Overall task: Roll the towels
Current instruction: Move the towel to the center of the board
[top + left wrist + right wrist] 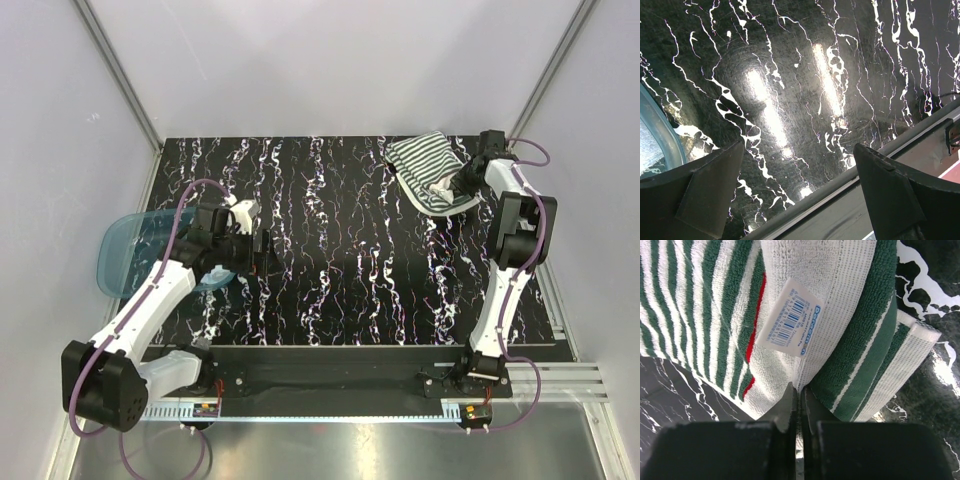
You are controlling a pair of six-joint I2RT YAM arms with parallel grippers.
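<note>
Plainly the coming move turns on the right side: the dark-green-and-white striped terry towel [422,165] lies bunched at the table's [340,260] 1 o'clock corner, and the right jaws are pinched shut on its white hem, the cloth spreading from them toward 12 o'clock in the wrist view, a barcode label [788,319] just above the pinch. From above, the towel's long axis runs roughly from 10 to 4 o'clock, with the right arm [518,225] at its 4 o'clock end. The table's far and right edges are both near, so I judge the open room for spreading and rolling lies toward 7 o'clock, at the middle. The left jaws stand wide, holding nothing, over the table at 9 o'clock beside the translucent blue plastic tub [120,250], well apart from the towel; the plain towel I cannot make out for certain
</note>
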